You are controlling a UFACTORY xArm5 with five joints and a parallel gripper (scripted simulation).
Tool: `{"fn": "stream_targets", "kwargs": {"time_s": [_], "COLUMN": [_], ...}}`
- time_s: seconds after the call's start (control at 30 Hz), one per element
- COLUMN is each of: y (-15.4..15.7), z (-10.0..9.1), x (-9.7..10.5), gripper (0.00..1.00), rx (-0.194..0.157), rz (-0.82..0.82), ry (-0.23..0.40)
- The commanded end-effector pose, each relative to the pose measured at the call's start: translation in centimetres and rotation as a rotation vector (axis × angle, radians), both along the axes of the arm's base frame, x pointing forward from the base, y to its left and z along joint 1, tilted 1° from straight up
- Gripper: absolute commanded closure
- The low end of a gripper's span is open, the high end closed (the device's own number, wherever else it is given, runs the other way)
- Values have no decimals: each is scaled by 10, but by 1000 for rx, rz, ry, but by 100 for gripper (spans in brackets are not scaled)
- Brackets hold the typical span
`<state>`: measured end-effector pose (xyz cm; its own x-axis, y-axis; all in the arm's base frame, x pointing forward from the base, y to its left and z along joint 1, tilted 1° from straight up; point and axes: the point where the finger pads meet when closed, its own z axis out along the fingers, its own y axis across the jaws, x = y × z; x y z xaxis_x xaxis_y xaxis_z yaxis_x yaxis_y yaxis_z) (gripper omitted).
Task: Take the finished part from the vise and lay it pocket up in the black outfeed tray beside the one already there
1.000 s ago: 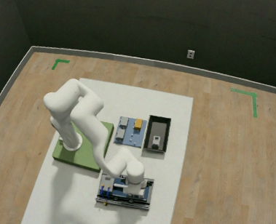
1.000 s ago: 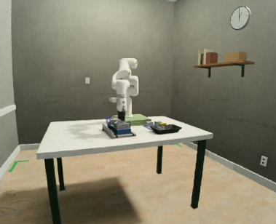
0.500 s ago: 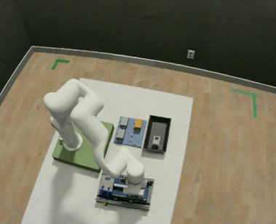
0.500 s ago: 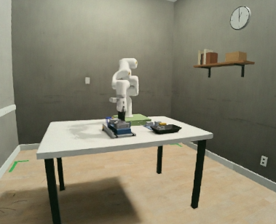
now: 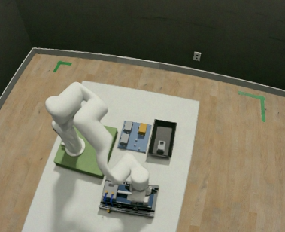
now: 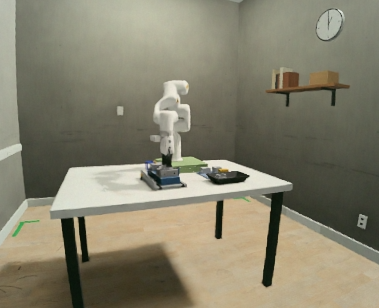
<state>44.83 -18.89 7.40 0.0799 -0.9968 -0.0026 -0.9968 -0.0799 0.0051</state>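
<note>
The vise (image 5: 128,198) stands at the front of the white mat, with blue handles at its left end. It also shows in the side view (image 6: 163,177). My gripper (image 6: 167,161) points straight down over the vise, just above its jaws, and is open. In the overhead view the white wrist (image 5: 139,186) covers the gripper and the part in the vise. The black outfeed tray (image 5: 162,138) lies to the right and holds one pocketed block (image 5: 161,146) at its near end. The tray's far half is free.
A blue plate (image 5: 134,135) between the arm's green base (image 5: 87,151) and the tray carries two grey plain blocks (image 5: 128,126) (image 5: 124,138) and an orange block (image 5: 142,128), all upright. The tray also shows in the side view (image 6: 227,176).
</note>
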Motion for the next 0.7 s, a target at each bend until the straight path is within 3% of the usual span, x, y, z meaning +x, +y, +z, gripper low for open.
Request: {"fn": "stream_targets", "kwargs": {"time_s": [0.0,0.67], "y": [-1,-1], "z": [0,-6], "x": [1,1], "gripper": [31,31], "rx": [-1,-1], "rz": [0,0], "ry": [-4,-4]}}
